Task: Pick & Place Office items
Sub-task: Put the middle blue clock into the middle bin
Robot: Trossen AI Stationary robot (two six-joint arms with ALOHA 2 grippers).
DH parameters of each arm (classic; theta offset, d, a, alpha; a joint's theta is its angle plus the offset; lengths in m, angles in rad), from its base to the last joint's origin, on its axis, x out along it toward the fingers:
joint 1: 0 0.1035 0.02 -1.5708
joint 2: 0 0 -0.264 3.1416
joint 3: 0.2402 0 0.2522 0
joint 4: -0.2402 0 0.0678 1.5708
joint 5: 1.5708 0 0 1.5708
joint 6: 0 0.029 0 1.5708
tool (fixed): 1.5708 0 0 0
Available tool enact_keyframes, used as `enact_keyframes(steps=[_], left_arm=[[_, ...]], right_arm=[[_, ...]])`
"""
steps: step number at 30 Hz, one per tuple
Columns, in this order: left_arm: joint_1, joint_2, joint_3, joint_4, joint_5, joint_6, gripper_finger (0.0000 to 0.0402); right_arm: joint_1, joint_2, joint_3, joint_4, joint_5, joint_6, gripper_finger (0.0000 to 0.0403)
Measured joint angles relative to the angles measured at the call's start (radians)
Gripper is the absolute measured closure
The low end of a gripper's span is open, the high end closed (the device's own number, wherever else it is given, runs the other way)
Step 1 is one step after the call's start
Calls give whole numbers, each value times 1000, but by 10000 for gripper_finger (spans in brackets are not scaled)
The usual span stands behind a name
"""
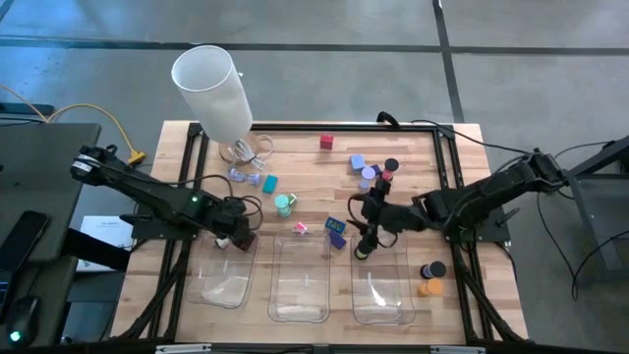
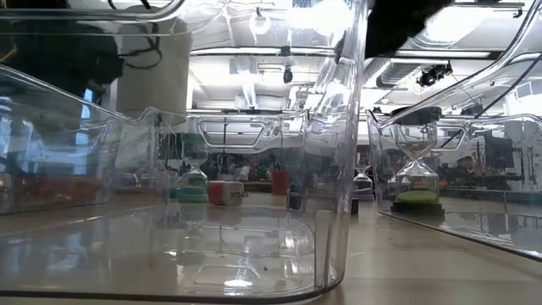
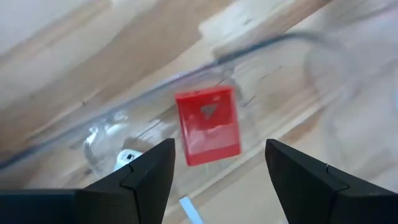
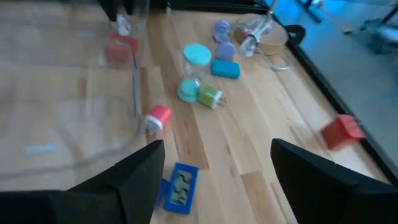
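Red block (image 3: 207,127) dropped in left tray (image 1: 224,286); left gripper (image 3: 217,168) released, right gripper (image 4: 214,168) open, empty. Approx. dozen items (image 1: 366,172) left.

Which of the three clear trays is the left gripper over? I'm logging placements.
The left tray, at its far rim: the left gripper hangs open there, a red block beneath.
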State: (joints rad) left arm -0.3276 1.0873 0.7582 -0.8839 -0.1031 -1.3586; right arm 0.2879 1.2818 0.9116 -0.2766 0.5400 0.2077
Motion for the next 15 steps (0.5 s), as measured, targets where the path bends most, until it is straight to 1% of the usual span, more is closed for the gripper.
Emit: enact_keyframes(steps=[3,5,8,11,15], left_arm=[[-16,-74,0,2,-74,0,160],[-35,-121,0,3,-146,4,160],[-72,-177,0,11,-268,42,160],[-114,-210,0,40,-383,105,160],[-158,-221,0,116,-501,231,160]], right_arm=[[-64,0,51,-36,-107,-28,119],[-100,0,79,-54,-166,-58,119],[-149,15,118,-103,-266,-63,119],[-206,24,149,-188,-331,-60,119],[-257,90,172,-219,-406,-87,119]])
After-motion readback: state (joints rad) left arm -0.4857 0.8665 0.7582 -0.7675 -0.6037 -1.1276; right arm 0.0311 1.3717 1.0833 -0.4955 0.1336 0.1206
